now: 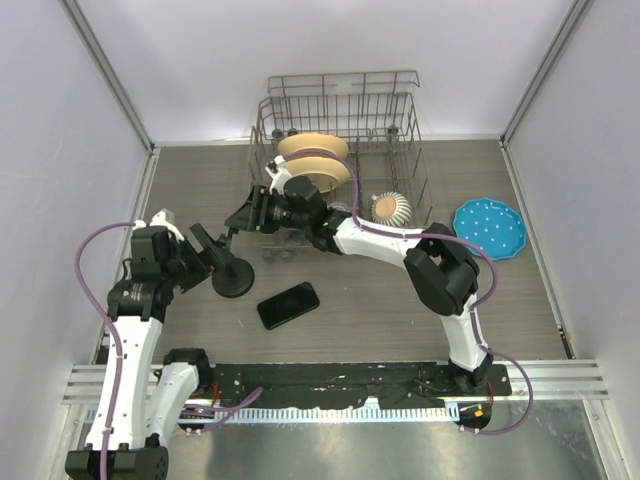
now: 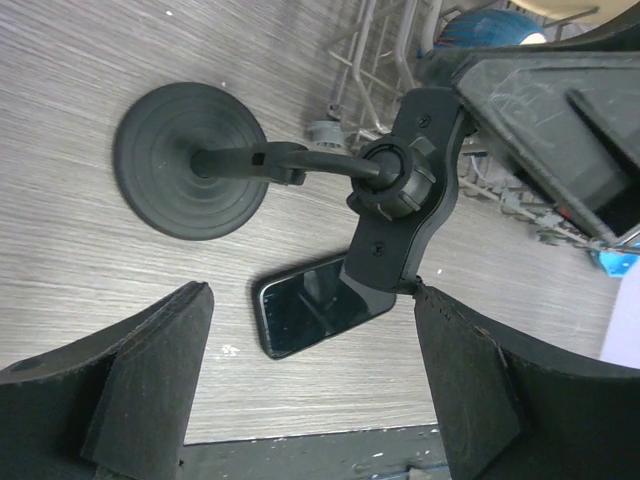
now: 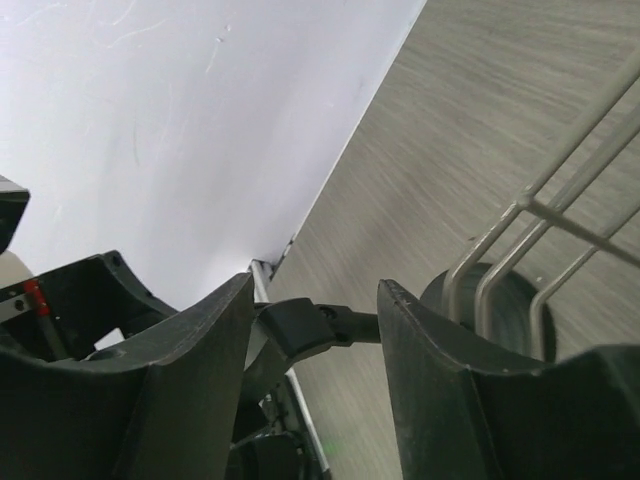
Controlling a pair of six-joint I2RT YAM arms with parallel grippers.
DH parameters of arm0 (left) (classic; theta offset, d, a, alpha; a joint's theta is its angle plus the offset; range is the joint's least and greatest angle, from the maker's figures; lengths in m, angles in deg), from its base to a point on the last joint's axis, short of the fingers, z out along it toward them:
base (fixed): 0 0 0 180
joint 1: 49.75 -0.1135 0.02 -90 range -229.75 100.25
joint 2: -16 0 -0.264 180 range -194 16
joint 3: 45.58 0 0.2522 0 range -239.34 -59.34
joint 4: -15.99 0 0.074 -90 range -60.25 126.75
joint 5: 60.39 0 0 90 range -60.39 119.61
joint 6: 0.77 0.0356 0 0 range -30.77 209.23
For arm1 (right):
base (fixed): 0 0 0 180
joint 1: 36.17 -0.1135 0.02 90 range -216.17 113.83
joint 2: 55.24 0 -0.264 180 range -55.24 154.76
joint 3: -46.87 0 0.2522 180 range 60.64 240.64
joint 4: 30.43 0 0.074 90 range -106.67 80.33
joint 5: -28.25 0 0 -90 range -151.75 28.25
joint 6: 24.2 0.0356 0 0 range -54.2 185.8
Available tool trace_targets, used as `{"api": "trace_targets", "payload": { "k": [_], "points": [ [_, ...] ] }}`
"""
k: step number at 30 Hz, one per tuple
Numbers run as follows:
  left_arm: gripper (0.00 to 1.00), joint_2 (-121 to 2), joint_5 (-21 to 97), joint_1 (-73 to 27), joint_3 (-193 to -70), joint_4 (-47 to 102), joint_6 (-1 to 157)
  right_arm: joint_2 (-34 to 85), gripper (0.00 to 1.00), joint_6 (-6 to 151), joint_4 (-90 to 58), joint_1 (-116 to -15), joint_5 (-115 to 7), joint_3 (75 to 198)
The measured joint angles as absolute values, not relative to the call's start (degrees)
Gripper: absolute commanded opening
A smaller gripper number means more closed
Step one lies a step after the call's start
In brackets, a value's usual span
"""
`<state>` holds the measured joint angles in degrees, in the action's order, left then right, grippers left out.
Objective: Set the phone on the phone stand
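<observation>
Left gripper (image 1: 210, 245): open. In the left wrist view its two fingers (image 2: 110, 390) stand wide apart with nothing between the pads, and it hangs over the table (image 1: 380, 300) at the left side, just beside the stand.
Phone stand (image 1: 232, 280): it is upright on its round disc base, on the table between the two grippers. The left wrist view shows the base, the thin stem and the clamp head (image 2: 400, 195) from above. The clamp head holds nothing.
Phone (image 1: 288, 305): it lies flat on the table with the screen up, near the stand's base on its right and toward the arm bases. It is not touching the stand. In the left wrist view the clamp head covers one corner of it.
Right gripper (image 1: 240, 215): it is reached far across to the left, at the top of the stand. Its fingers (image 3: 170, 390) are some way apart and a piece of the stem crosses the gap. Whether they press on it, I cannot tell.
Wire rack (image 1: 342, 100): at the back of the table, behind the right gripper, with beige dishes (image 1: 315, 160) inside.
White ribbed object (image 1: 391, 208): inside the rack, near its right front corner.
Blue plate (image 1: 489, 227): on the table, to the right of the rack.
</observation>
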<state>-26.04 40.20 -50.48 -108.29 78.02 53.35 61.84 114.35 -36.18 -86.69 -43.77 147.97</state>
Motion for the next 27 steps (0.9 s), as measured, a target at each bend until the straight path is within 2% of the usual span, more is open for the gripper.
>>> {"api": "trace_targets", "payload": {
  "k": [3,8,11,12,14,22,25,27],
  "points": [
    [0.78,-26.5,41.3,-50.4,-107.2,75.9,51.6,62.3,0.40,116.6,-37.2,-86.7,-42.1,147.8],
    [0.70,-27.7,41.2,-48.9,-106.8,73.9,50.4,62.2,0.35,120.4,-42.6,-86.6,-40.9,145.3],
    [0.67,-27.9,40.5,-48.6,-106.8,73.3,50.2,61.3,0.25,123.2,-47.7,-86.2,-41.6,141.4],
    [0.67,-27.9,39.6,-48.6,-106.8,73.1,50.2,60.7,0.19,124.1,-49.1,-86.2,-41.8,140.2],
    [0.67,-27.9,37.8,-48.6,-106.8,73.1,50.2,59.1,0.16,125.9,-51.5,-86.2,-42.4,137.1],
    [0.71,-28.0,29.7,-48.4,-106.8,72.5,49.1,55.0,0.19,132.3,-56.1,-89.4,-48.8,128.3],
    [0.73,-28.1,26.8,-48.4,-107.0,72.6,49.2,54.8,0.26,132.3,-56.0,-91.7,-50.7,128.2],
    [0.77,-28.1,25.2,-48.4,-107.7,73.2,49.5,53.9,0.34,130.7,-54.6,-92.9,-51.5,127.9]
  ]
}}
